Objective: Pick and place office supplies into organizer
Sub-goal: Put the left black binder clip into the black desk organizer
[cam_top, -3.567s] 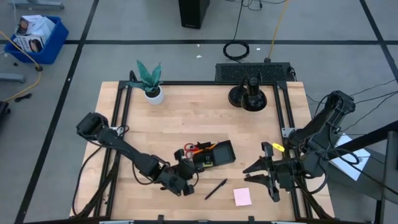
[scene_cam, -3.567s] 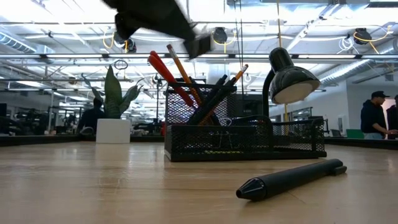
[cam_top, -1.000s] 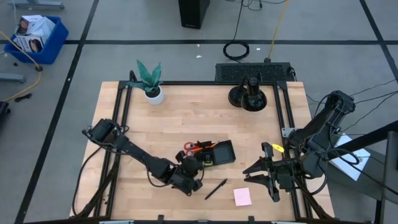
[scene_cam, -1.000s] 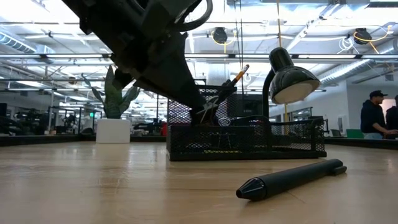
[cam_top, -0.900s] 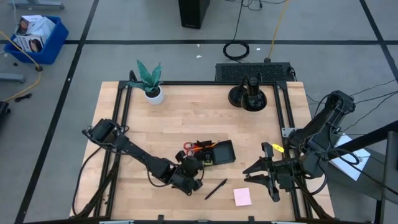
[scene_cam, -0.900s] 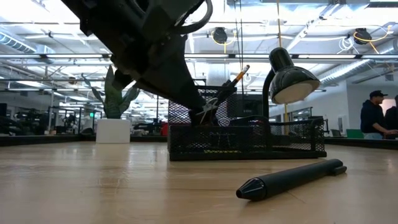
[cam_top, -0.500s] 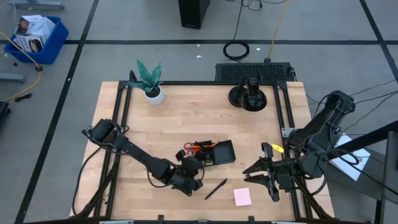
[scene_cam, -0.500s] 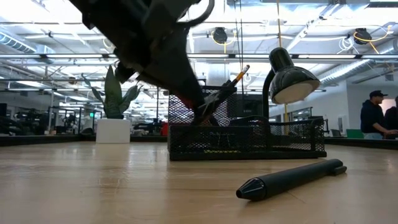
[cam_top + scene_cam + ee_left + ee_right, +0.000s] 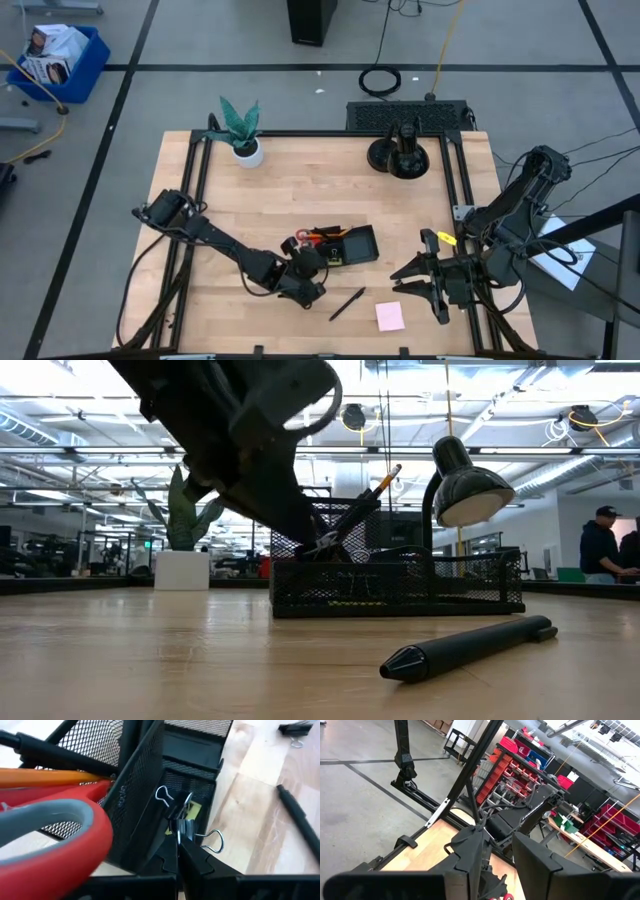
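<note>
- The left gripper (image 9: 181, 851) sits low in the left wrist frame, its dark fingers pinched tight on a small black binder clip (image 9: 183, 822) with one wire loop sticking out to the right.
- That clip hangs over the rim of the black mesh organizer (image 9: 142, 785), above a low compartment where a yellow-green piece (image 9: 193, 810) shows on the floor.
- In the left half of that frame, the red-handled scissors (image 9: 60, 845) loom large, with an orange pencil (image 9: 45, 777) lying just above them, both leaning in the taller mesh section.
- Seen from above, the left gripper (image 9: 305, 272) is at the lower centre of the table, right against the organizer's (image 9: 352, 245) left end.
- A black pen (image 9: 347, 303) lies loose on the wood just below the organizer, and a pink sticky-note pad (image 9: 390, 316) rests a little right of the pen.
- The right gripper (image 9: 412, 282) waits at the lower right of the table, its fingers spread and holding nothing.
- A potted plant (image 9: 241, 132) stands at the upper left of the table, a black lamp (image 9: 400, 152) at the upper right.
</note>
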You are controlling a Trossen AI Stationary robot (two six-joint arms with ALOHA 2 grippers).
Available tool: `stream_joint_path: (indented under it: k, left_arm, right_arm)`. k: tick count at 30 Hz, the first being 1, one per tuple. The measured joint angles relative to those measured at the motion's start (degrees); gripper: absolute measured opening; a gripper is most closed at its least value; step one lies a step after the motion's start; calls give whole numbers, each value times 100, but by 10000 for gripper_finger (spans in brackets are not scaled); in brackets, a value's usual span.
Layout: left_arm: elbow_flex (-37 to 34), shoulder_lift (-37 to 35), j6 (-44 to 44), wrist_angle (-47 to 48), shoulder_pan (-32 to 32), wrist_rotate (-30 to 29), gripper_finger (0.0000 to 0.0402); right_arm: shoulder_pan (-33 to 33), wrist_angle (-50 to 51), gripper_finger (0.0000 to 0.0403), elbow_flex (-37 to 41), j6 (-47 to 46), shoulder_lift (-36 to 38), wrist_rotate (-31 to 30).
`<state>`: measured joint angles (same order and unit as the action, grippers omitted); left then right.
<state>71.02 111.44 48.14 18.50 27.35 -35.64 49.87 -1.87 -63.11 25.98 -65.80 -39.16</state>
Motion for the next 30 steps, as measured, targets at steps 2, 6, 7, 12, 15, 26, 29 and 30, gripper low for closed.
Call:
stream_joint_path:
  k: [2,6,7,12,15,26,29,30]
  left_arm:
    - [0,0,2,-1,-2,5,0]
    - [0,0,2,-1,7,-2,0]
    - [0,0,2,-1,7,-7,0]
    - [0,0,4,26,-34,-96,0]
    - [0,0,7,42,-71,-100,0]
    - [0,0,69,173,-107,-41,3]
    - [0,0,140,248,-109,-41,12]
    - [0,0,158,270,-109,-41,15]
  right_arm:
    - [0,0,100,0,-9,0,0]
    - [0,-1,100,0,-14,0,0]
    - [0,-1,100,0,-15,0,-1]
    - [0,-1,100,0,-21,0,0]
    - [0,-1,100,0,-76,0,0]
    - [0,-2,100,0,-83,0,20]
    - [0,-2,100,0,-83,0,21]
    - [0,0,100,0,-83,0,22]
